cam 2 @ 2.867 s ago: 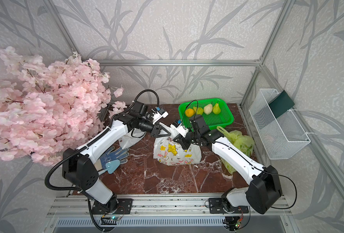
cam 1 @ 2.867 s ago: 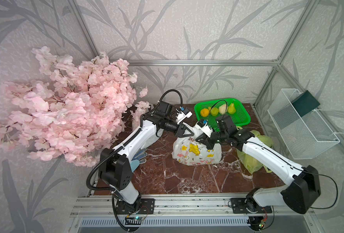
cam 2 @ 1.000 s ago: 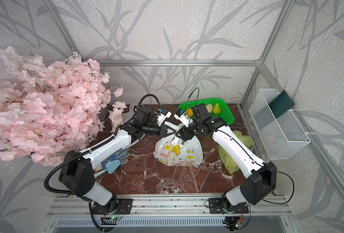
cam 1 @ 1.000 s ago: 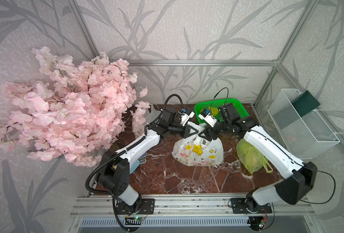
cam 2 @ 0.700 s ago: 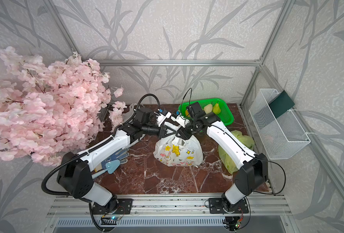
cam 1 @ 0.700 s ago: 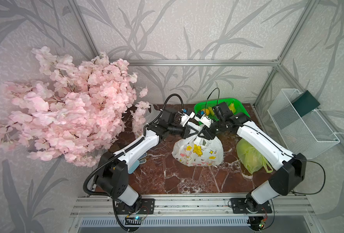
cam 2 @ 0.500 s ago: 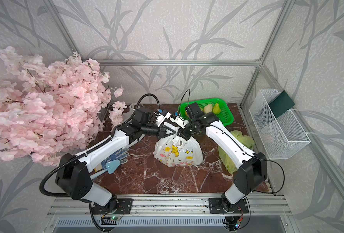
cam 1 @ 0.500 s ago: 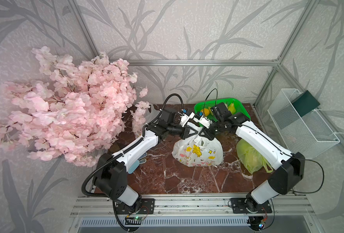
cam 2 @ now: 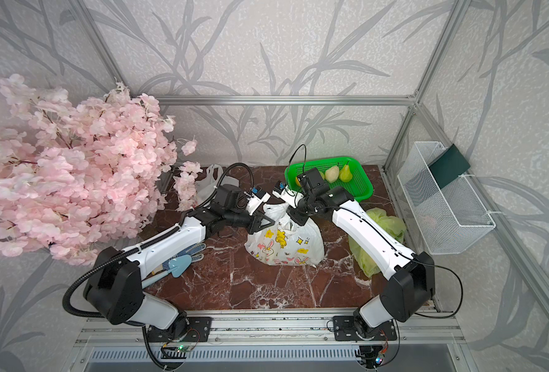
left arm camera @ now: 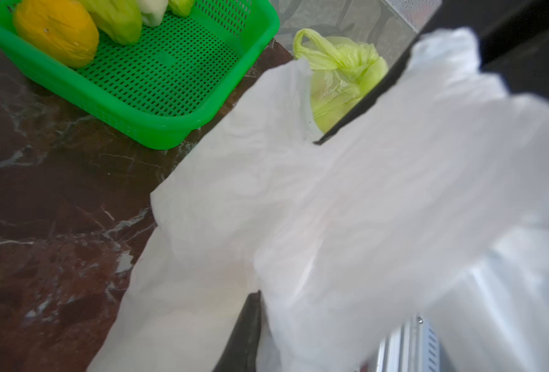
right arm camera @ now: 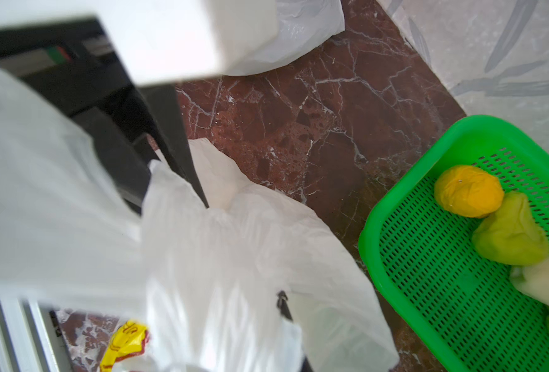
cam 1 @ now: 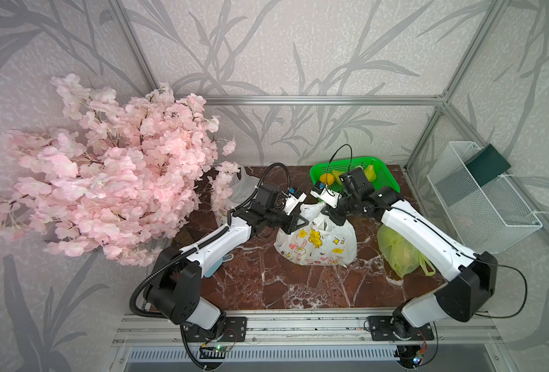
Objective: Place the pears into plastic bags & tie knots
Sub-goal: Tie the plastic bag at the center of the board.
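Left gripper (cam 1: 301,222) is closing on one handle of the white cartoon bag (cam 1: 318,248), which sits just below and between both grippers. Right gripper (cam 1: 332,216) is buried in the bag's other handle, clamped or not I cannot tell. Pears (cam 2: 345,172) lie in the green basket (cam 2: 363,190) just behind it

White shells, black joints on left arm (cam 1: 221,236) and right arm (cam 1: 418,230). Ribbed black hose (cam 1: 274,165) behind the left pincer (cam 1: 300,222); thin cable (cam 1: 340,145) behind the right pincer (cam 1: 331,215).
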Controlling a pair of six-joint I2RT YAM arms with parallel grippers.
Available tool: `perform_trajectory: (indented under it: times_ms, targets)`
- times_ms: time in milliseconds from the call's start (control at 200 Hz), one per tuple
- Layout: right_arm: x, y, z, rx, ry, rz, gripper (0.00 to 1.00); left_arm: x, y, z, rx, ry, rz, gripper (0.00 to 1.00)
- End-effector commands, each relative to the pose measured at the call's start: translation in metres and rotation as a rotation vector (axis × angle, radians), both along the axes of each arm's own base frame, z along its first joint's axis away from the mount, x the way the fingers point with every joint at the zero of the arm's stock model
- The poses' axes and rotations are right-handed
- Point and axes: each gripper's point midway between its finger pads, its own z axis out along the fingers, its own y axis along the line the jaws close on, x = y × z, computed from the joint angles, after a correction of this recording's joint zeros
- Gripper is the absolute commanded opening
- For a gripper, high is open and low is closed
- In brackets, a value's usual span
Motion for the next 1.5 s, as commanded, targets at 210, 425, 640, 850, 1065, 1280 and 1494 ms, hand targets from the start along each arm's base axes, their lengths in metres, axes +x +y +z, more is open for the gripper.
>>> perform_trajectory:
  times_ms: [210,425,640,850,1065,1280,1494]
  targets:
    - [0.021,0.027,0.083,0.299,-0.468,-0.033,0.08,-0.072,-0.001,0.059,-0.155,-0.022,-0.184,0.0]
    - [0.002,0.046,0.121,0.598,-0.495,0.028,0.05,-0.116,-0.008,0.09,-0.235,-0.056,-0.292,0.0]
    - [0.012,0.062,0.081,0.701,-0.479,0.048,0.0,-0.108,-0.021,0.076,-0.186,-0.057,-0.29,0.02]
    - [0.017,0.067,0.053,0.775,-0.477,0.06,0.02,-0.076,0.026,0.074,-0.04,-0.092,-0.062,0.3]
    - [0.012,0.075,0.043,0.806,-0.416,0.104,0.03,-0.041,0.077,0.096,-0.097,-0.163,0.159,0.51]
    - [0.01,0.08,0.042,0.838,-0.382,0.127,0.03,0.019,0.085,0.088,-0.046,-0.219,0.289,0.53]
    - [0.02,0.075,0.043,0.856,-0.414,0.065,0.02,0.013,0.048,0.068,-0.144,-0.11,0.147,0.54]
